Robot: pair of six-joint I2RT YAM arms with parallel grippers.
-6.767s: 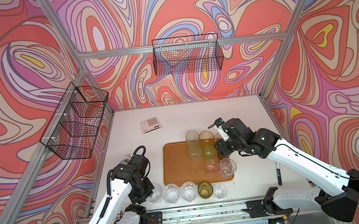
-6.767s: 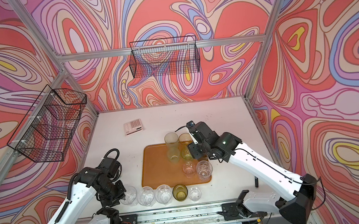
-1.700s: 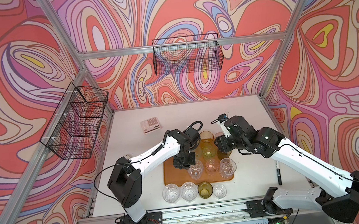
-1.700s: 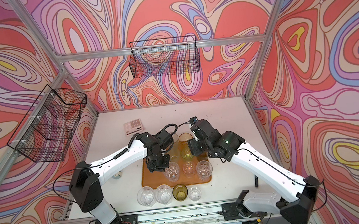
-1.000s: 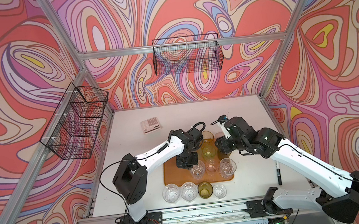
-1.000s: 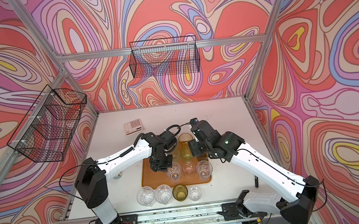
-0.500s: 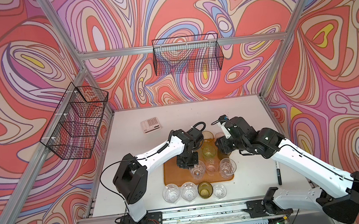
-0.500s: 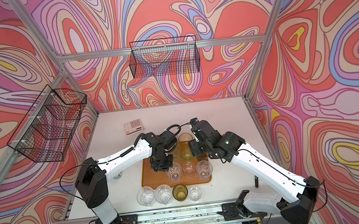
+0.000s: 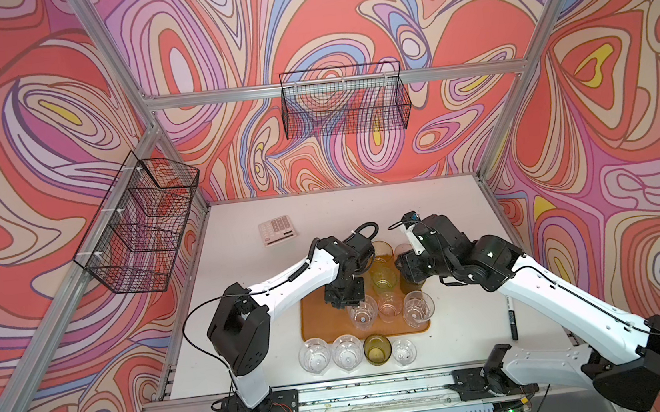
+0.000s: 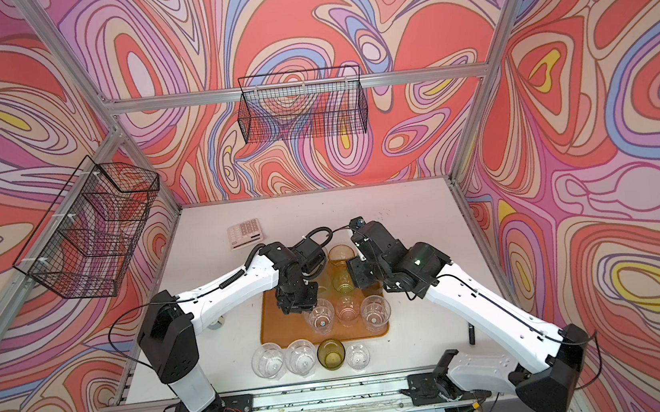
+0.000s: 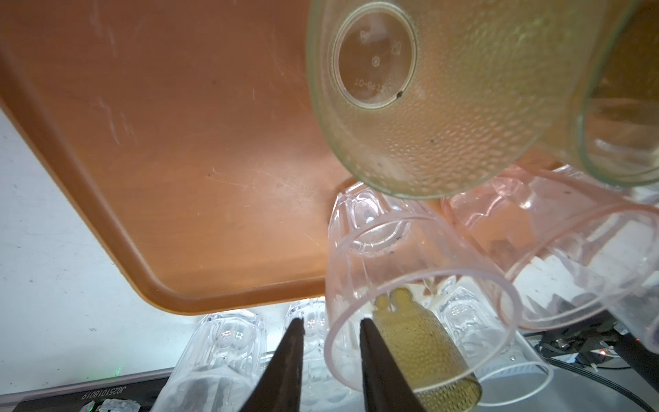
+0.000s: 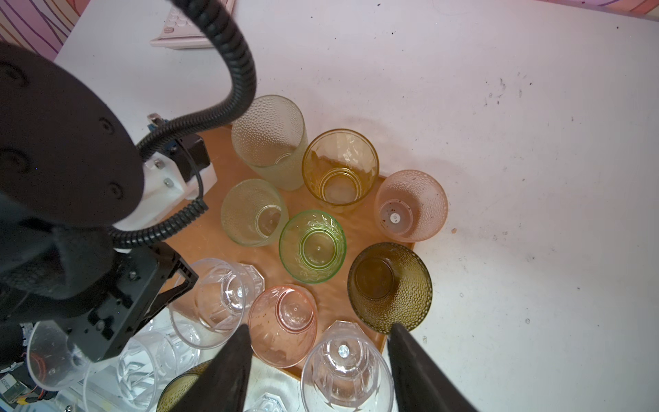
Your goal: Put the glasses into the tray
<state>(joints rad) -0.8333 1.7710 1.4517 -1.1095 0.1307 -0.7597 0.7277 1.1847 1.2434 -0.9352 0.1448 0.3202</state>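
The orange-brown tray [image 9: 319, 321] [image 10: 278, 325] [image 11: 160, 160] holds several glasses, among them a tall frosted one [image 12: 269, 142], an amber one [image 12: 340, 167], a green one [image 12: 312, 246] and an olive one [image 12: 388, 285]. A clear faceted glass [image 9: 363, 316] [image 11: 410, 285] stands upright near the tray's front. My left gripper [image 9: 346, 302] [image 11: 331, 321] straddles its rim, one finger inside and one outside, open with a gap to the wall. My right gripper [image 9: 411, 276] [image 12: 319, 326] hangs open over the tray's right side, holding nothing. Several more glasses [image 9: 347, 351] stand in a row on the table before the tray.
A pink calculator [image 9: 277, 230] lies behind the tray. A black marker [image 9: 512, 321] lies at the right of the table. Black wire baskets hang on the back wall [image 9: 344, 101] and the left wall [image 9: 138, 223]. Both arms crowd the tray's far half.
The left gripper brought a clear glass from the front row to the tray, and within the last second its jaws have parted from the rim. The right arm has not moved.
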